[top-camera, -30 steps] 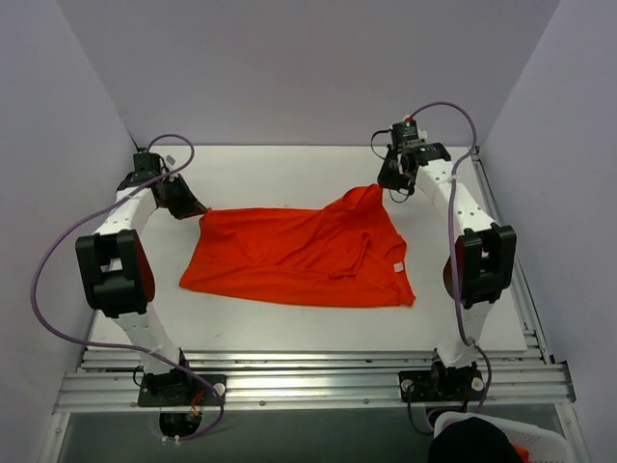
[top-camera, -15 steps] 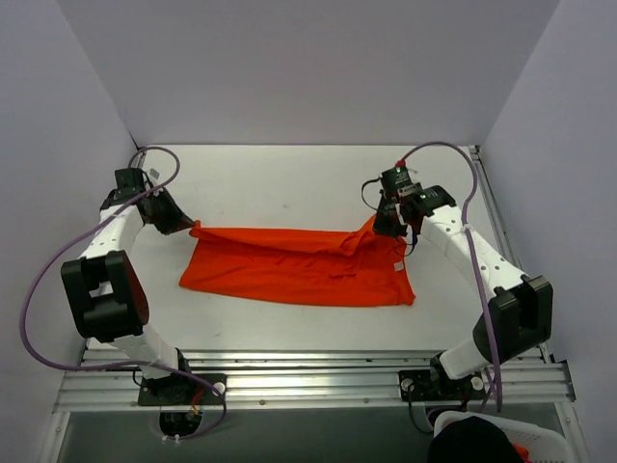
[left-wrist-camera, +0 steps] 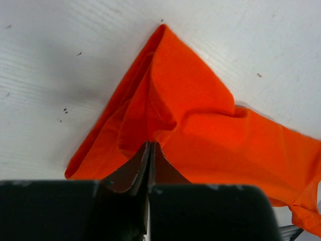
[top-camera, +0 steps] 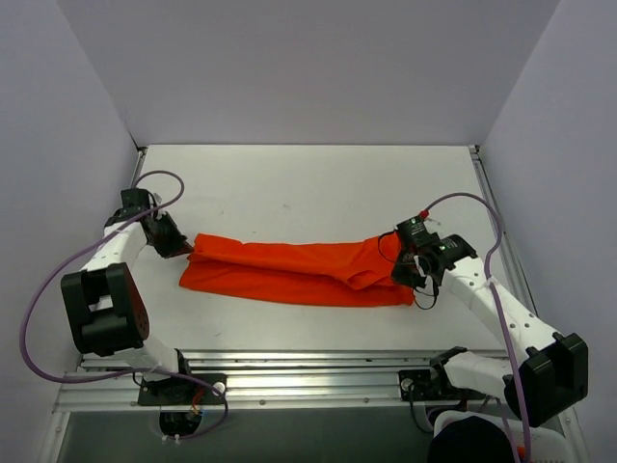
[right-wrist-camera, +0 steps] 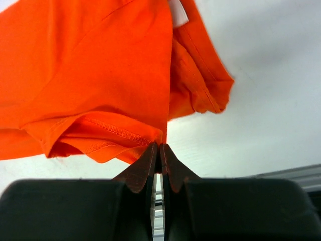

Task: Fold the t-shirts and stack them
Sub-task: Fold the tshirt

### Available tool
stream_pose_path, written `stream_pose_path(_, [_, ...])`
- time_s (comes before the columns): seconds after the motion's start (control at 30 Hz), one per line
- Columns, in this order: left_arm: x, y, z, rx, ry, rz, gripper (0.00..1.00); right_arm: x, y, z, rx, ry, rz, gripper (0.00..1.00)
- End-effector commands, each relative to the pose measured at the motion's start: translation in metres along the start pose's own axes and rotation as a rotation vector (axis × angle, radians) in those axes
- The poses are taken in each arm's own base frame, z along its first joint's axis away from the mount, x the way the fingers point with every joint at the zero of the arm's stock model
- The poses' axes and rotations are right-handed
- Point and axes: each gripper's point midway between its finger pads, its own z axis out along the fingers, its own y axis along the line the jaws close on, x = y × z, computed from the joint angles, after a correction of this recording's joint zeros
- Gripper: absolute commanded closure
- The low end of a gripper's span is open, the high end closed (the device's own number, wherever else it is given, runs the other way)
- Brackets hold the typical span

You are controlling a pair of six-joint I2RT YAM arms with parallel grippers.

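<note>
Your left arm rises from its base at the near left, its elbow doubled back by the left wall, and its forearm runs far and then right to the left gripper (left-wrist-camera: pixel 150 146). That claw is clenched on a pinch of the t-shirt (top-camera: pixel 289 270) at the cloth's left end. Your right arm lies low and stretched out, elbow at the near right corner and forearm angling far and left to the right gripper (right-wrist-camera: pixel 159 145). It too is clamped shut, grasping the stitched hem at the shirt's right end.

From above, the right fingertips are hidden under the wrist, so only the wrist camera shows that grip. Sleeves and collar cannot be told apart in the bunched cloth. In the right wrist view the shirt runs out of frame at the top and left, and a small white tag (right-wrist-camera: pixel 176 12) is cut off at the top.

The shirt lies on the white table (top-camera: pixel 308 178) as a narrow doubled band between the two claws. Its long axis runs left to right, with the right end a little nearer than the left.
</note>
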Motion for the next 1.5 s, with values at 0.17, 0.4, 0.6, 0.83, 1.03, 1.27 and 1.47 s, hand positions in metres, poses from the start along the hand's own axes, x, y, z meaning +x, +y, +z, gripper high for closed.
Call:
stream_pose_path(0.17, [-0.01,0.022,-0.023,-0.153,-0.054,-0.031,0.06,0.036,-0.041,0.005,0.135,0.066,0.061,0.27])
stream_pose_path(0.4, [-0.026,0.005,-0.029,-0.104,-0.083,-0.048,0.06,0.018,-0.037,0.003,0.165,0.028,0.049,0.06])
stream_pose_path(0.6, [-0.032,-0.006,-0.028,-0.055,-0.085,-0.052,0.06,0.007,-0.024,0.019,0.16,0.014,0.045,0.07])
stream_pose_path(0.83, [-0.029,-0.013,-0.035,-0.021,-0.082,-0.041,0.06,0.008,-0.024,0.067,0.248,0.055,0.002,0.08])
stream_pose_path(1.03, [-0.02,-0.02,-0.043,0.015,-0.064,-0.033,0.05,0.005,-0.025,0.102,0.303,0.11,0.008,0.4])
stream_pose_path(1.27, [-0.01,-0.016,-0.049,0.003,-0.046,-0.021,0.05,-0.007,-0.012,0.133,0.292,0.147,0.018,1.0])
stream_pose_path(1.47, [-0.003,-0.021,-0.055,0.033,-0.047,-0.042,0.05,-0.081,0.044,0.177,0.2,0.057,-0.026,1.0])
